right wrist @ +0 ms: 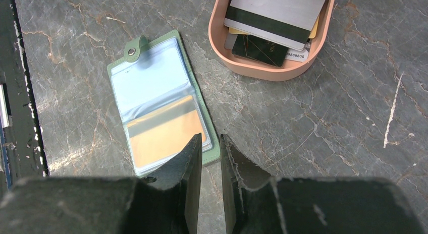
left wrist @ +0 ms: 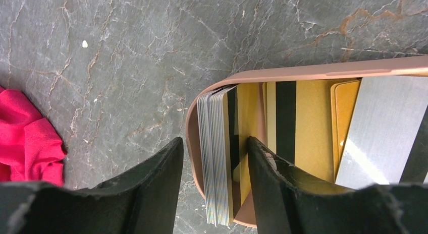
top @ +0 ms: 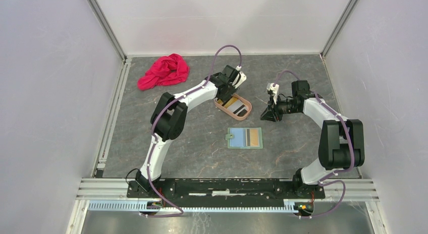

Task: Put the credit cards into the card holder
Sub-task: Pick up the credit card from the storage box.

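your left gripper straddles the tray wall and upright credit cards, fingers spread; right gripper, fingers nearly touching, empty, hangs beside the card holder.

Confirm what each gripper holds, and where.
Nothing yet: left gripper straddles the tray rim and an upright card stack, unclamped; right gripper empty.

Even, diffuse overhead light; sharp frames with slight glare.

In the top view the bench is lit evenly, only soft, short shadows are cast beneath the arms, and the white walls are rendered bright. A pale streak of glare is seen on the silver card, and a dull sheen on the card holder pockets. The fingers of the left tool and right tool are rendered dark and slightly soft, close to the lens.
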